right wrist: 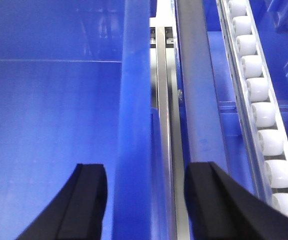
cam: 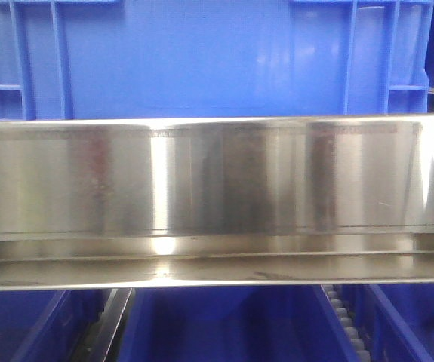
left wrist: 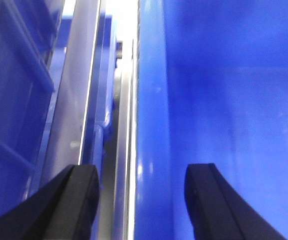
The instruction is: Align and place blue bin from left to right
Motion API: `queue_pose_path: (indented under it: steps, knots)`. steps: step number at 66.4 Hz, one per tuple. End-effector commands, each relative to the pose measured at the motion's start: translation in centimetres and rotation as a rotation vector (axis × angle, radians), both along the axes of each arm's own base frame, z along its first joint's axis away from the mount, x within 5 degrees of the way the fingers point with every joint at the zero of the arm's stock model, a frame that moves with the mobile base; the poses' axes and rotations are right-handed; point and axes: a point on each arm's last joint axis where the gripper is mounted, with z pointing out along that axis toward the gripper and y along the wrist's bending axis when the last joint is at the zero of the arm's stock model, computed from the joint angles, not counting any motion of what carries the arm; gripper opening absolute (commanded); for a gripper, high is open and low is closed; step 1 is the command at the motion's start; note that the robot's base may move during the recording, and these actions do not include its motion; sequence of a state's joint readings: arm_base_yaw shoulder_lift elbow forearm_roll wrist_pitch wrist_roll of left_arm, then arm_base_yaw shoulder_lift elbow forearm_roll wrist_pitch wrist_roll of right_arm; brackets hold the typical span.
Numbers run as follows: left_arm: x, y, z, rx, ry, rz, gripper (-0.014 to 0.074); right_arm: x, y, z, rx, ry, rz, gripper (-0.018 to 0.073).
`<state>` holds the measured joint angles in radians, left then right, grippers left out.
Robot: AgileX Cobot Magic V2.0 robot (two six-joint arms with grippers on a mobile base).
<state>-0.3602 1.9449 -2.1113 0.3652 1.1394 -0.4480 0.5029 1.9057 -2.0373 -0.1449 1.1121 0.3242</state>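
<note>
Grasp step: left tool [left wrist: 142, 169] wide, astride blue bin [left wrist: 234, 100] left wall; right tool [right wrist: 146, 166] wide, astride right wall. Next, likely: close 2 tools, lift level.

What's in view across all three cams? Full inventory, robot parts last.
blue bin: 1, bright blue, between the arms; one side wall shows in each wrist view
upper bin: 1, blue, top of the front view, behind the steel beam
neighbouring bin: 1, darker blue, far left of the left wrist view
steel beam: 1, silver, across the middle of the front view
metal rail: silver, runs along the bin wall in both wrist views; count unclear
roller track: 1, white rollers in a silver channel, right side of the right wrist view
left fingers: 2, black, apart, either side of the bin's wall
right fingers: 2, black, apart, either side of the opposite wall
</note>
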Motion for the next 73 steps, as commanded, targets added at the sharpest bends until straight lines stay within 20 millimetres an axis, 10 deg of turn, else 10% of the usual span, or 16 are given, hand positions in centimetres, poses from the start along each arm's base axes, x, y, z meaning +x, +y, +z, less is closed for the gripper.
queue_pose_path:
  steps: [1, 38, 54, 73]
  knots:
    - [-0.07, -0.01, 0.29, -0.002, -0.009, 0.006, 0.0298, 0.06, -0.05, 0.36, 0.002, -0.023, 0.0, 0.0256]
    - [-0.12, -0.03, 0.25, -0.006, -0.002, 0.007, 0.0285, 0.06, -0.05, 0.36, 0.002, -0.023, 0.0, 0.0244]
    - [-0.22, -0.02, 0.15, -0.008, 0.013, 0.01, -0.0022, -0.03, -0.11, 0.27, -0.005, -0.008, -0.002, -0.0089]
    - [-0.21, -0.05, 0.16, -0.011, 0.012, 0.008, -0.0111, -0.06, -0.13, 0.25, -0.007, -0.004, -0.003, -0.0069]
